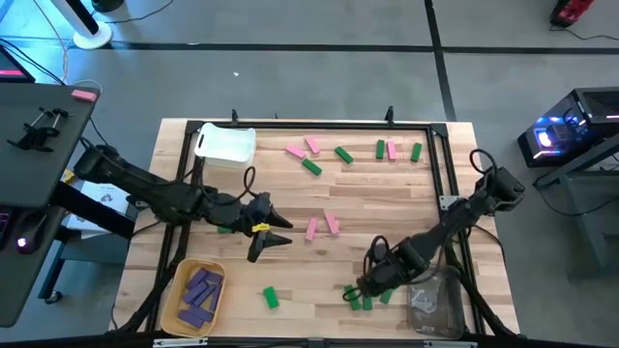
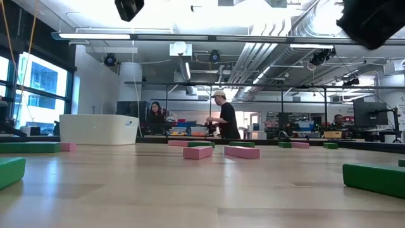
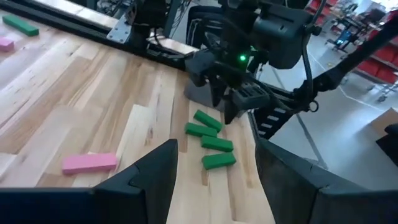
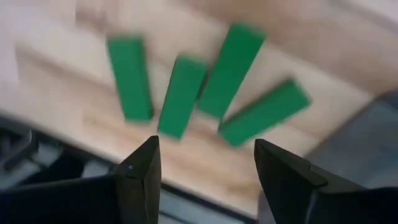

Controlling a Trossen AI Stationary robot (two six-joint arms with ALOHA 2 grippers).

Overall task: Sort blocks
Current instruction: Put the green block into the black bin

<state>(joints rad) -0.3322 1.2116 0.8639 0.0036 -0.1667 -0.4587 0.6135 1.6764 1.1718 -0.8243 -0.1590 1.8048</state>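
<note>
Pink and green blocks lie scattered flat on the wooden table. Purple blocks fill the yellow bin. My right gripper is open and hovers just above a cluster of several green blocks near the table's near right corner; the left wrist view shows the same cluster below it. My left gripper is open over bare wood at the table's middle, pointing toward the right arm. Two pink blocks lie just right of it.
A white bin stands at the far left and a clear bin at the near right corner. Pink and green blocks lie along the far side. A lone green block lies near. People stand beyond the table.
</note>
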